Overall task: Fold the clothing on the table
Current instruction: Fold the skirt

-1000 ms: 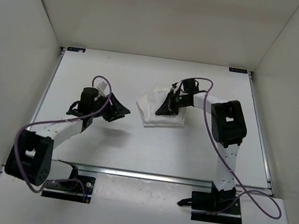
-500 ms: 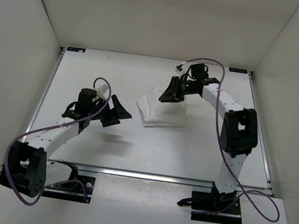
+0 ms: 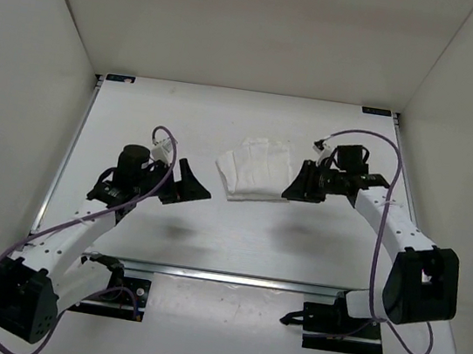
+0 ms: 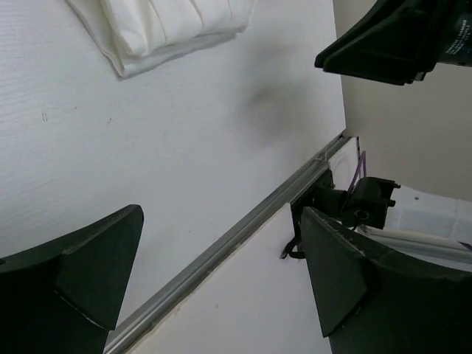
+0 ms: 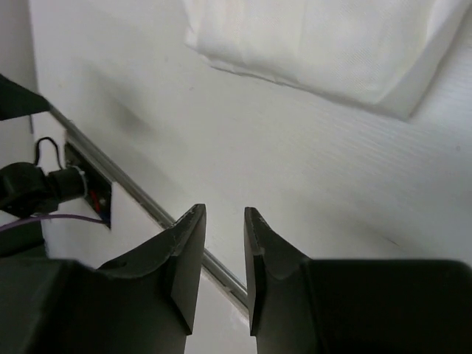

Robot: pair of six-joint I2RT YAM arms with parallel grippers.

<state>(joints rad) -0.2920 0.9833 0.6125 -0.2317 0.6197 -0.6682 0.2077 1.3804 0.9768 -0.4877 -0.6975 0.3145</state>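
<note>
Folded white garment (image 3: 255, 169) lies between the grippers: right gripper (image 3: 293, 191), narrowly parted and empty, just beside it; left gripper (image 3: 194, 187) wide, farther.

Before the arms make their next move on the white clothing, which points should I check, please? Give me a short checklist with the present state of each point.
1. The clothing lies as a compact folded bundle on the table: ok.
2. The left gripper is open wide with nothing in it: ok.
3. The right gripper holds nothing, and its jaws stand only a little apart: ok.
4. Both grippers are apart from the clothing, with no fabric caught on a finger: ok.
5. All folded layers line up evenly underneath: cannot tell.
</note>
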